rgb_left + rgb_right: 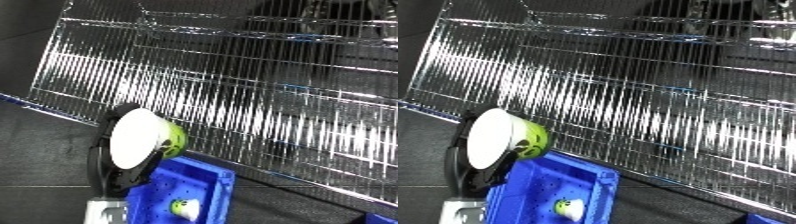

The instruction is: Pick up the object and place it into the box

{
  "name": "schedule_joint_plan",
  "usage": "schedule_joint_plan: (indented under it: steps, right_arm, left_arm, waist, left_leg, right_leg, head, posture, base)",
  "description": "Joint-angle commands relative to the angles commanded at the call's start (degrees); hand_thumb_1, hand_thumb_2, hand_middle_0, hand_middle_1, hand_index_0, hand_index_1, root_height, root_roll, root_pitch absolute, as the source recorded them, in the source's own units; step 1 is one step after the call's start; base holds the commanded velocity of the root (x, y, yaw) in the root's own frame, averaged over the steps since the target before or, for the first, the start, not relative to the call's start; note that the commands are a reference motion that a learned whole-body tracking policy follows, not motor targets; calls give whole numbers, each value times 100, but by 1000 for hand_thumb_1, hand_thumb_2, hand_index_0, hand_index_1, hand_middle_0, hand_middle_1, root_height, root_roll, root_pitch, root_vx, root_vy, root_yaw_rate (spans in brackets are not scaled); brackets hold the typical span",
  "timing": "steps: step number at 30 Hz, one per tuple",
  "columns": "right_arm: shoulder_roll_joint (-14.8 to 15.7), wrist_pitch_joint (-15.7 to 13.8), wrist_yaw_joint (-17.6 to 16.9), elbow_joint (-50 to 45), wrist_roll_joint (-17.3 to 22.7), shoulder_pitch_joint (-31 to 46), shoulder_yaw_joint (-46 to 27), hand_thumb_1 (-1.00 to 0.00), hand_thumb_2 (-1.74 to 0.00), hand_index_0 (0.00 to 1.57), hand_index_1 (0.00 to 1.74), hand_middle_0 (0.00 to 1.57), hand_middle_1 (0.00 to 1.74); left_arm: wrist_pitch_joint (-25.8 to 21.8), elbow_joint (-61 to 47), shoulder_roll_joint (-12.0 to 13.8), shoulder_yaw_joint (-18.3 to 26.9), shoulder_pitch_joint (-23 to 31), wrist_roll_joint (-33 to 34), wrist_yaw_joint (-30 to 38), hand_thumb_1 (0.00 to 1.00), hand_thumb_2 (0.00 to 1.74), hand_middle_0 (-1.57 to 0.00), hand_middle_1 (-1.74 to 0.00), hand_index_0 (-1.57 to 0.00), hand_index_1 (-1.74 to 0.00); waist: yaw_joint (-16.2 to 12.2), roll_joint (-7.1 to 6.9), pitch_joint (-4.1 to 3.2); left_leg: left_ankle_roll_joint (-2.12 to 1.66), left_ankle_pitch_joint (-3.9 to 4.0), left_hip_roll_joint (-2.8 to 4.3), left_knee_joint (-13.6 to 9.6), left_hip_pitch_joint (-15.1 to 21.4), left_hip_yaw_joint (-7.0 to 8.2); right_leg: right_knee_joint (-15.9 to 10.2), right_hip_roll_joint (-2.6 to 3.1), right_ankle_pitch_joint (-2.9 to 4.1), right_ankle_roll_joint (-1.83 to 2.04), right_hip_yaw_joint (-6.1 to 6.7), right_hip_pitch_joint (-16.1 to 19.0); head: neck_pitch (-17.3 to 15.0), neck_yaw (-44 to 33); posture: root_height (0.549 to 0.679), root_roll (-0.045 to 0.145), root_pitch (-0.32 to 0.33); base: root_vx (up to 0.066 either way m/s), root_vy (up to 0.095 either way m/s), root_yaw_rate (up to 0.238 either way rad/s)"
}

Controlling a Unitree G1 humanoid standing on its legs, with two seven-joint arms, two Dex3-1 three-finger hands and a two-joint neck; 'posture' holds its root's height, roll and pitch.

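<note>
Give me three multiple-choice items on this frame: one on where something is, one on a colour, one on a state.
1. Where is the held cup?
A. above the bin's far-left corner
B. on the wire shelf
C. on the floor

2. What colour is the bin?
A. red
B. blue
C. grey

3. What is the left robot hand doing?
A. hanging open
B. holding the cup
C. pressing the shelf

Answers: 1 A, the cup sits over the corner of the bin, in front of the wire shelf. 2 B, its walls are blue. 3 B, the black left robot hand wraps the cup. A smaller cup-like object already lies in the bin.
</note>
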Motion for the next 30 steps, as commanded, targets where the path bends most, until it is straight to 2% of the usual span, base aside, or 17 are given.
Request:
schedule_joint_plan:
  steps: [3,7,13,19,30]
  right_arm:
    - [-8,-35,91,172,70,53,-28,0,0,0,0,0,0]
    - [-2,-103,250,341,177,102,-37,0,0,0,0,0,0]
    - [28,-164,385,502,193,77,67,0,0,0,0,0,0]
    - [11,-143,525,634,141,79,16,0,0,0,0,0,0]
    - [13,-92,822,741,79,208,-56,0,0,0,0,0,0]
  left_arm:
    - [35,553,68,88,219,152,73,850,1479,-1334,-1479,-1334,-1479]
    - [198,1536,113,234,447,186,150,850,1479,-1334,-1479,-1334,-1479]
    - [488,3173,124,628,545,-163,-499,850,1479,-1334,-1479,-1334,-1479]
    - [811,4306,185,673,324,-450,-1036,550,957,-864,-957,-864,-957]
    - [1246,5116,373,645,-23,-87,-1162,0,0,0,0,0,0]
  waist:
    - [74,-39,0]
    - [125,-148,0]
    - [117,-319,0]
    - [134,-426,0]
    - [139,-573,0]
  left_leg:
    - [-6,2,2,-29,39,-21]
    - [-11,48,39,-120,84,-50]
    - [-43,147,102,-316,187,-114]
    - [-85,280,131,-577,275,-211]
    - [-122,360,171,-773,370,-308]
  right_leg:
    - [10,9,-34,-5,-42,80]
    - [-6,43,-63,-26,-78,162]
    - [-146,124,-103,-83,-44,295]
    - [-361,119,-68,-54,-65,431]
    - [-639,154,-4,-1,-100,606]
  head:
    - [103,-237]
    - [46,-613]
    - [-216,-1241]
    - [-564,-1738]
    - [-1195,-1790]
  posture:
    - [651,38,57]
    - [651,35,52]
    - [652,36,48]
    - [656,37,50]
    - [659,31,49]
  base:
    - [32,-13,161]
    - [28,-28,103]
    - [20,1,38]
    - [17,-3,70]
    - [18,-15,36]
